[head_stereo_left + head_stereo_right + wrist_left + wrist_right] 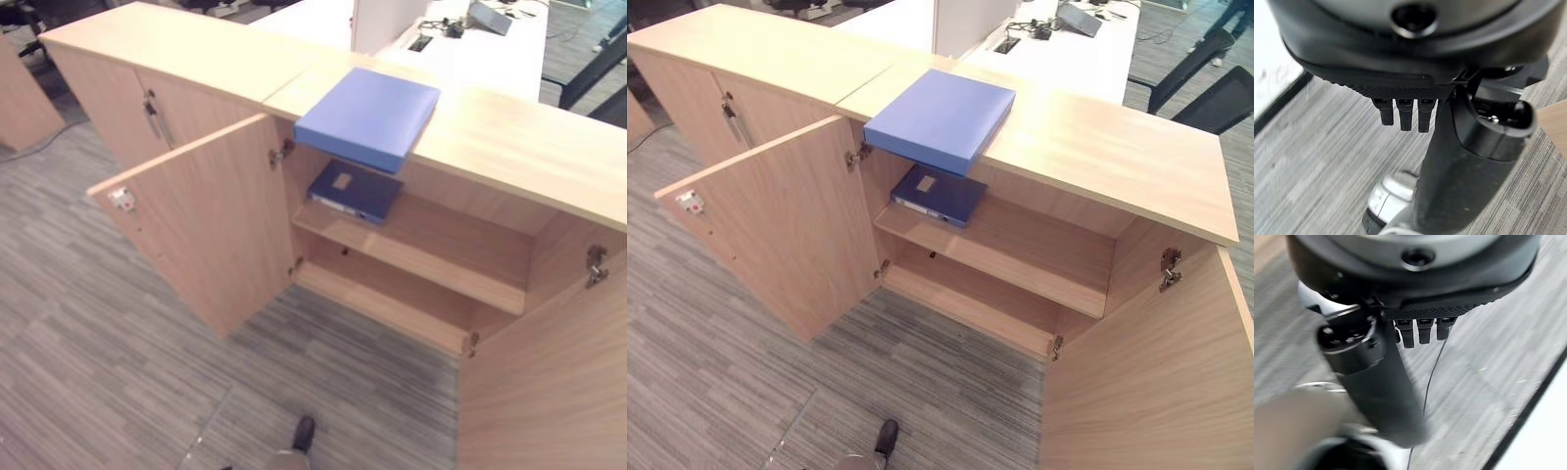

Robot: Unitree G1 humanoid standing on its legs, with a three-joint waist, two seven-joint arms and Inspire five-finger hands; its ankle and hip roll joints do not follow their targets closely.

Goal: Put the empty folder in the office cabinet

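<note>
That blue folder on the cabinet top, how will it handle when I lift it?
The folder looks flat-sided and boxy, so probably stiff. Its edge overhangs the cabinet top, so a push could tip it off. The smooth cover may be slippery.

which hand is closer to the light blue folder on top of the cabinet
Cannot tell. The left hand and right hand both hang open over the carpet, well clear of the light blue folder lying on the cabinet top.
</note>
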